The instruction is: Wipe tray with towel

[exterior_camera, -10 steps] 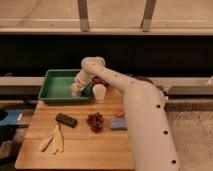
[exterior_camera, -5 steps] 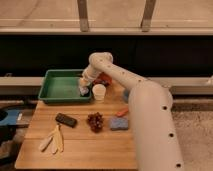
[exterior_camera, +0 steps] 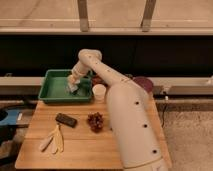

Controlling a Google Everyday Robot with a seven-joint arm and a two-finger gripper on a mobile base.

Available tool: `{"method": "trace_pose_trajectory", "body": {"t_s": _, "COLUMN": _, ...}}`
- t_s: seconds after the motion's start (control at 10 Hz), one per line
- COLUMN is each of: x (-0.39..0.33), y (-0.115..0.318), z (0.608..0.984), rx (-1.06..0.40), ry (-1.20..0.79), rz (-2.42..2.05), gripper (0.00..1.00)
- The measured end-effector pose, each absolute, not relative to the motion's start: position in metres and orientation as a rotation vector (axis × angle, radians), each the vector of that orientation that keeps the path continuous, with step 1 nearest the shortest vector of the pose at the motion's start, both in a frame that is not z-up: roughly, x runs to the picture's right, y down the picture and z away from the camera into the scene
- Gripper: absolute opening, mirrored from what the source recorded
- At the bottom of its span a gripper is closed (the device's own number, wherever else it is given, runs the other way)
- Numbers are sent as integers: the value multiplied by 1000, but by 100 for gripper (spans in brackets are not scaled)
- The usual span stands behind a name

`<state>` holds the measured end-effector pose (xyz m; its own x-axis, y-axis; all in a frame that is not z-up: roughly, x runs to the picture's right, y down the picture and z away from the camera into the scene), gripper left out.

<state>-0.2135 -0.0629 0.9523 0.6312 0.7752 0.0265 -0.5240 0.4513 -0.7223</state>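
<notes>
The green tray (exterior_camera: 54, 94) sits at the back left of the wooden table. My arm reaches over it from the right, and my gripper (exterior_camera: 74, 84) points down into the right half of the tray. It is shut on the pale grey-blue towel (exterior_camera: 73, 89), which rests on the tray floor under the fingers.
A white cup (exterior_camera: 99, 92) stands just right of the tray. A black block (exterior_camera: 66, 119), a dark red cluster of fruit (exterior_camera: 95, 121) and a banana (exterior_camera: 52, 141) lie on the table (exterior_camera: 75, 155) in front. A dark red bowl (exterior_camera: 143, 82) sits at the back right.
The gripper with the towel slid right across the tray floor, then back to the left. The arm's bulk has swung left over the table.
</notes>
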Motion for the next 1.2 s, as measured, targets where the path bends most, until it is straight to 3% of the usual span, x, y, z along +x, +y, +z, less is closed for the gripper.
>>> {"method": "trace_pose_trajectory", "body": {"t_s": 0.5, "x": -244, "y": -25, "z": 907, "rx": -808, "ry": -446, "rz": 765, "gripper": 0}}
{"method": "trace_pose_trajectory", "body": {"t_s": 0.9, "x": -183, "y": 10, "z": 880, "rx": -809, "ry": -385, "rz": 836, "gripper": 0}}
{"method": "trace_pose_trajectory", "body": {"t_s": 1.2, "x": -144, "y": 0, "z": 886, "rx": -754, "ry": -311, "rz": 873, "gripper": 0}}
